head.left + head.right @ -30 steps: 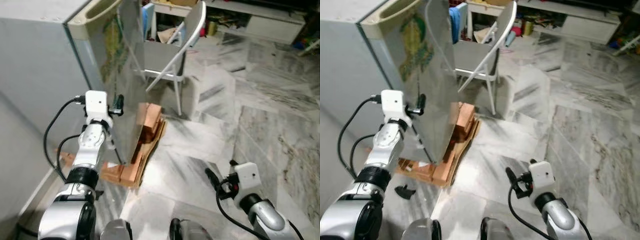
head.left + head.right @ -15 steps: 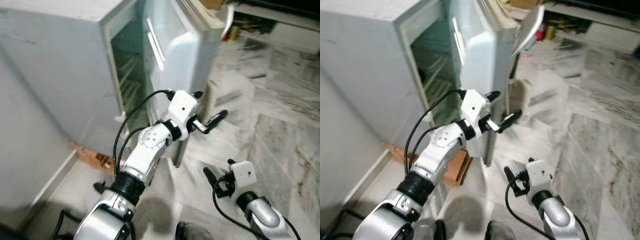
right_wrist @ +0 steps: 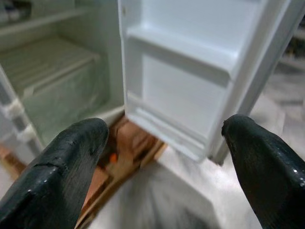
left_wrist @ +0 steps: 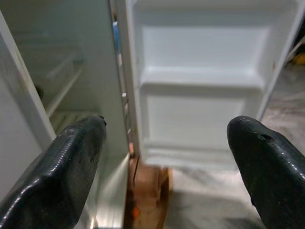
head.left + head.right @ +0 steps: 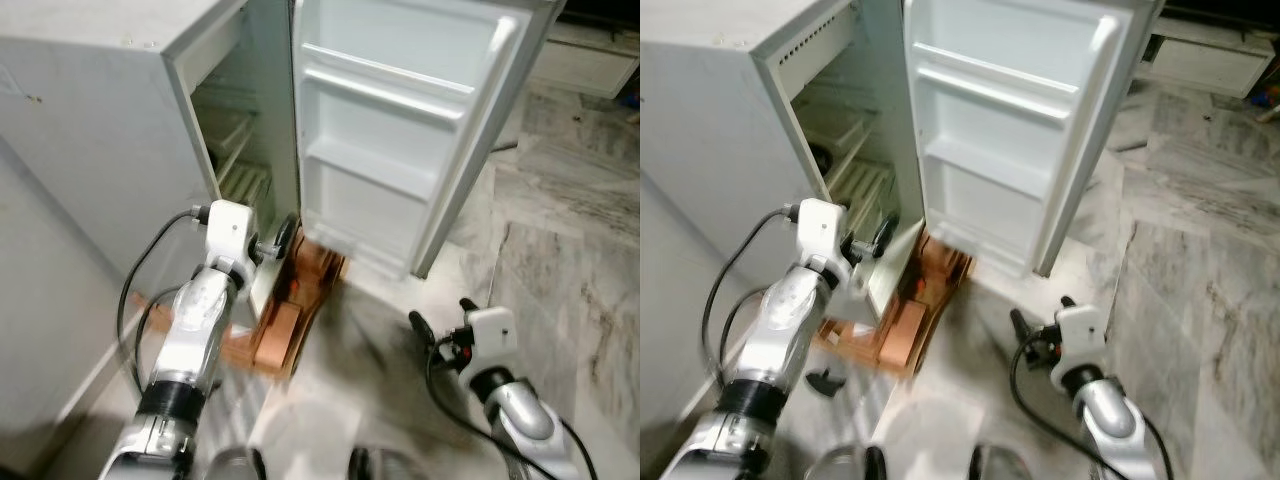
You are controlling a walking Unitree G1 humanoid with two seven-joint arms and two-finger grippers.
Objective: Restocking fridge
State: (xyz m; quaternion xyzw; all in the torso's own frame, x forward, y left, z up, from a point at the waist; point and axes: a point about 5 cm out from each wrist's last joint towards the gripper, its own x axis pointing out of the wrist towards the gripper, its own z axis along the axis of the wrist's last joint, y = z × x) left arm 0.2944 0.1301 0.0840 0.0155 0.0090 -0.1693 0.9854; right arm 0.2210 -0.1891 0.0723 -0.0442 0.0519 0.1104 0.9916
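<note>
Fridge door point(image 5: 400, 150) wide, left pincer point(image 5: 281, 243) beside.

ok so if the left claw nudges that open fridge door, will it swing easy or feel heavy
The fridge door would probably swing easily: its white shelves look bare, so little weight hangs on it. It should feel stiff, being moulded plastic on a flat panel. The fridge seems to sit on wooden blocks, so a hard shove might rock it. The left claw is open near the hinge side, where leverage is poor.
</note>
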